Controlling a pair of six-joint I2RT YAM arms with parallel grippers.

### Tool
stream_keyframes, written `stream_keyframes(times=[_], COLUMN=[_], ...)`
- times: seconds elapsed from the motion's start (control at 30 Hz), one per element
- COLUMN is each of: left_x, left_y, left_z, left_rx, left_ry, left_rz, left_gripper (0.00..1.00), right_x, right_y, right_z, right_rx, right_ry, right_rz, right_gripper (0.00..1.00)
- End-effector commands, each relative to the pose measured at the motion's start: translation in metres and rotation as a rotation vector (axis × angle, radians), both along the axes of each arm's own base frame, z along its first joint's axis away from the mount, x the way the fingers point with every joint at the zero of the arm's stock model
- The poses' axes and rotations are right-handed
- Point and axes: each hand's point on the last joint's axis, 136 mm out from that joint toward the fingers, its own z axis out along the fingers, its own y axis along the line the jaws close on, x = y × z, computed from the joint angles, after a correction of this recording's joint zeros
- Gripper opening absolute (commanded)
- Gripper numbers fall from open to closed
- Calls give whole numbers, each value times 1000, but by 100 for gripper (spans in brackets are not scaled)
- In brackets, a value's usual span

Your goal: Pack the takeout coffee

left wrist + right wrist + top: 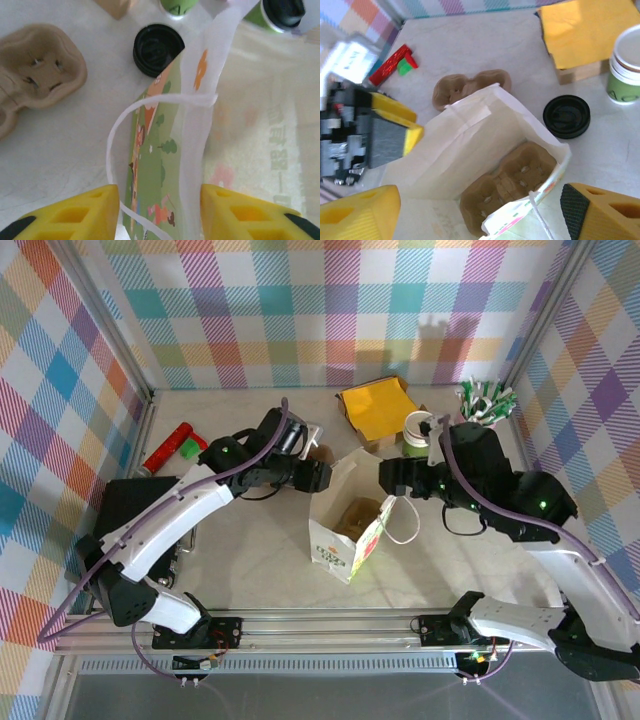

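Two claws, one bag, one cup not yet packed. Overhead listing, nine o'clock across to three.

1. Red packet (168, 448): well out at nine o'clock of the bag, not needed.
2. Left claw (159, 190): fingers parted astride the bag's nine-o'clock rim, with the handle loop and printed wall between them and nothing pinched.
3. Spare pulp carrier (37, 65): empty, on the table at eleven o'clock.
4. Paper bag (335, 545): upright, mouth open. Contents: one pulp carrier (512, 182), wells empty.
5. Black lid (566, 116): loose on the table near the bag's one-o'clock corner, apart from the cup.
6. Yellow napkins (378, 408): twelve o'clock.
7. Takeout coffee cup (418, 428): upright near the right arm, black lid on it.
8. Cup of green-white sticks (487, 398): two o'clock, leave alone.
9. Right claw (480, 195): fingers wide, empty, over the bag's three-o'clock rim.

Handling note: grip the cup low, keep it upright, and lower it straight into a carrier well without folding the rim inward.
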Motion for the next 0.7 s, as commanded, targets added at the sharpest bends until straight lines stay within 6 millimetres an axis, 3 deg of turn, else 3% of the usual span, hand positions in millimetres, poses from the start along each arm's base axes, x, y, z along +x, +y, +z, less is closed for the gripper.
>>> stream_keyframes(times=[0.0,0.17,0.3,0.47,0.67], left_x=[-8,-28,-47,-55,-53], left_y=[11,-2,-29,-59,-77], left_z=[40,67,66,35,-7], left_rx=[7,78,84,108,175], left_ry=[-112,-227,-215,-130,-37], left_rz=[22,-21,-87,-162,-191], left_gripper=[48,47,38,35,34], right_x=[5,0,-3,-2,-3], right_y=[-15,-17,-11,-8,-9], right_z=[-13,-42,-58,-76,-98], right_rx=[79,123,149,159,167], right_ry=[48,143,204,243,282], right_rz=[-167,-228,-237,-242,-253], right_gripper=[82,81,78,75,71])
